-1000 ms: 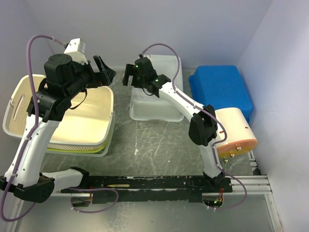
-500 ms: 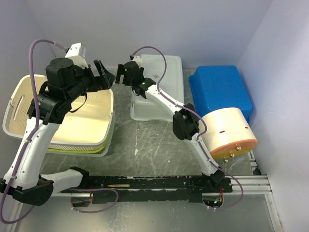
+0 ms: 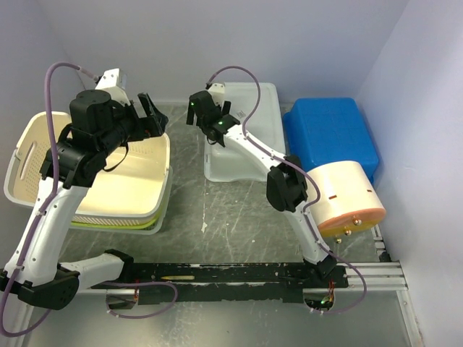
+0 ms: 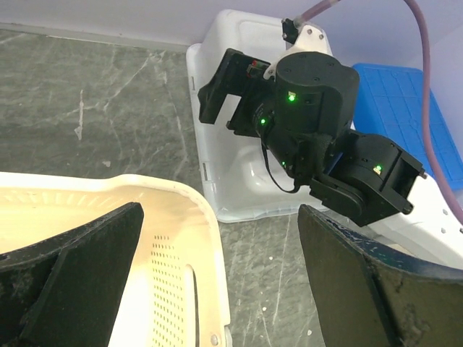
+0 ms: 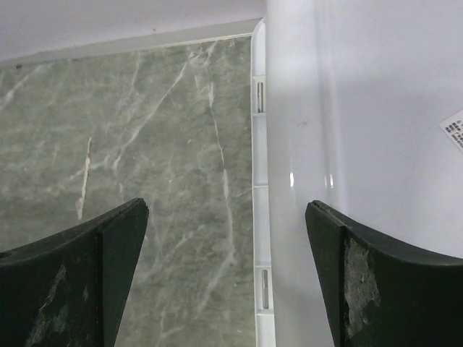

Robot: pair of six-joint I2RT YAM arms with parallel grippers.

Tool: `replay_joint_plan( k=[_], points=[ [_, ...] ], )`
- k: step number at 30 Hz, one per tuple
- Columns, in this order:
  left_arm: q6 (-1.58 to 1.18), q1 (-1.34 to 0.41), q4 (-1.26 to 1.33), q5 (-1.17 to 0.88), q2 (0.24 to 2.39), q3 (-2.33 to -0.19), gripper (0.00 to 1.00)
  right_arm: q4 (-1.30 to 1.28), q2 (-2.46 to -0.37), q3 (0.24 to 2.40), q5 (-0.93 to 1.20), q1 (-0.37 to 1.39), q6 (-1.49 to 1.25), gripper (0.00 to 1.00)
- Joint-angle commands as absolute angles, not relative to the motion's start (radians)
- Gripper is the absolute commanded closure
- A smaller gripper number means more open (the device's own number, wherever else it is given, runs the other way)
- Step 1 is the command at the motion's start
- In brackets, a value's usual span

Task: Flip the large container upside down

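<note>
The container (image 3: 116, 191) sits open side up at the frame's left. The left end effector (image 3: 150, 116) hovers released over its upper-right corner. The right end effector (image 3: 205, 116), also released, hangs over the white tub (image 3: 260, 108). The white tub already lies upside down, just nudged right; next, draw the right gripper away to the left.

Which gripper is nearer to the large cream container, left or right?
Left. The left gripper hovers open above the far right corner of the large container. The right gripper hangs open over the left edge of the white tub beside it.
</note>
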State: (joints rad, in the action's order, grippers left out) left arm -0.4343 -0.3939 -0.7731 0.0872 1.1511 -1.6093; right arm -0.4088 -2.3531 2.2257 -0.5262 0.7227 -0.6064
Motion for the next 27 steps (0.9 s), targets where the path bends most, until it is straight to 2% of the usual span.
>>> replay_joint_plan(
  k=[1, 6, 10, 14, 18, 21, 27],
  points=[
    [-0.431, -0.394, -0.791, 0.129, 1.140, -1.644, 0.01, -0.369, -2.323, 2.252, -0.521, 0.774, -0.440, 0.09],
    [-0.444, -0.394, -0.807, 0.142, 1.137, -1.641, 0.01, -0.319, -2.379, 2.283, -0.447, 0.791, -0.346, 0.08],
    [-0.462, -0.394, -0.837, 0.169, 1.141, -1.631, 0.01, -0.392, -2.445, 2.339, -0.478, 0.789, -0.351, 0.07],
    [-0.447, -0.394, -0.894, 0.207, 1.165, -1.654, 0.00, -0.449, -2.428, 2.329, -0.524, 0.783, -0.388, 0.06],
    [-0.377, -0.384, -1.000, 0.348, 1.244, -1.767, 0.01, -0.456, -2.363, 2.289, -0.522, 0.781, -0.401, 0.06],
    [-0.375, -0.368, -1.063, 0.357, 1.297, -1.842, 0.01, -0.463, -2.357, 2.285, -0.511, 0.779, -0.380, 0.06],
    [-0.444, -0.362, -0.982, 0.304, 1.249, -1.720, 0.01, -0.477, -2.406, 2.294, -0.434, 0.778, -0.355, 0.06]
  ],
)
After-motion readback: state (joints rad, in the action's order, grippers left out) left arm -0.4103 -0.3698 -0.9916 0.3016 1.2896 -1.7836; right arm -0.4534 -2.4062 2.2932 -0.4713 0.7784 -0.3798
